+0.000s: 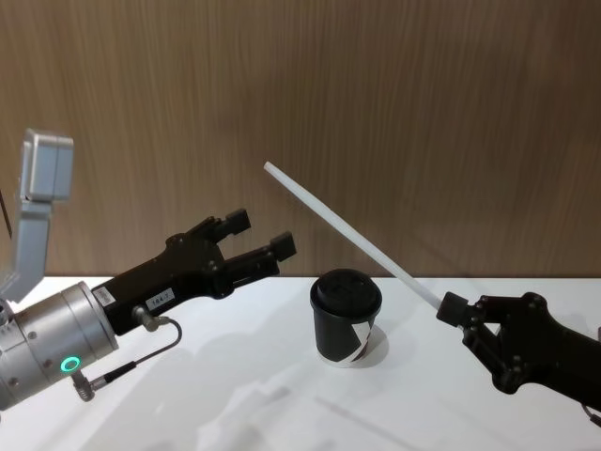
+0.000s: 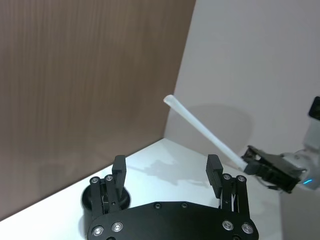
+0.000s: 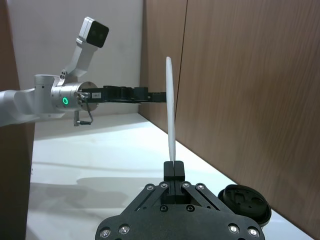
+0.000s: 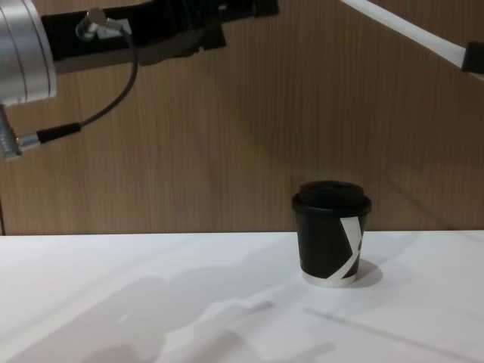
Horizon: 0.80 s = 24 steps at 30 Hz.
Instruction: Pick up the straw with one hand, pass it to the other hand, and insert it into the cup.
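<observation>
The black paper cup [image 1: 346,324] stands upright on the white table [image 1: 235,385], right of centre, its domed lid [image 1: 346,291] on and nothing stuck through it. The white straw [image 1: 347,230] is in the air: the right gripper [image 1: 451,308], at the right, pinches its lower end, and it slants up and left above the cup. The left gripper [image 1: 263,235] hovers left of the cup with fingers [image 2: 119,172] spread wide, near the straw's free end without touching it. A wood-panelled wall [image 1: 423,113] stands behind.
</observation>
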Motion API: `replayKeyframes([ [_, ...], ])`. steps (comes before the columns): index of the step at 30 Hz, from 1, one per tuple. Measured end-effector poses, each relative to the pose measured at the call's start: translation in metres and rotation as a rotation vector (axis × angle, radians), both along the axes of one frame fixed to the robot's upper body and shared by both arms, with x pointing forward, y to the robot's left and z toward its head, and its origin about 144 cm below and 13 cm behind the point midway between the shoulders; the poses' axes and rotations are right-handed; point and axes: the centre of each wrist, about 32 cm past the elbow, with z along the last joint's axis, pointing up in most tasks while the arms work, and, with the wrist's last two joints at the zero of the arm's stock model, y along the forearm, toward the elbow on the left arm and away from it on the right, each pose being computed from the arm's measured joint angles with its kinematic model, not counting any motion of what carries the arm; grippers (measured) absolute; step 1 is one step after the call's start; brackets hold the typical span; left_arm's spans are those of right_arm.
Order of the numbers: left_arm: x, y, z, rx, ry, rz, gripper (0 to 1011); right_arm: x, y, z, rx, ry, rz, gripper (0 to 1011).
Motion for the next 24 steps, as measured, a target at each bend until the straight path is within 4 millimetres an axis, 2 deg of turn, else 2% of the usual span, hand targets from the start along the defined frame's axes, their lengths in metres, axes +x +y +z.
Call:
replayKeyframes([
  [24, 0.015, -0.013, -0.001, -0.166, 0.102, -0.132, 1003, 0.000, 0.000, 0.000, 0.000, 0.000, 0.000, 1],
])
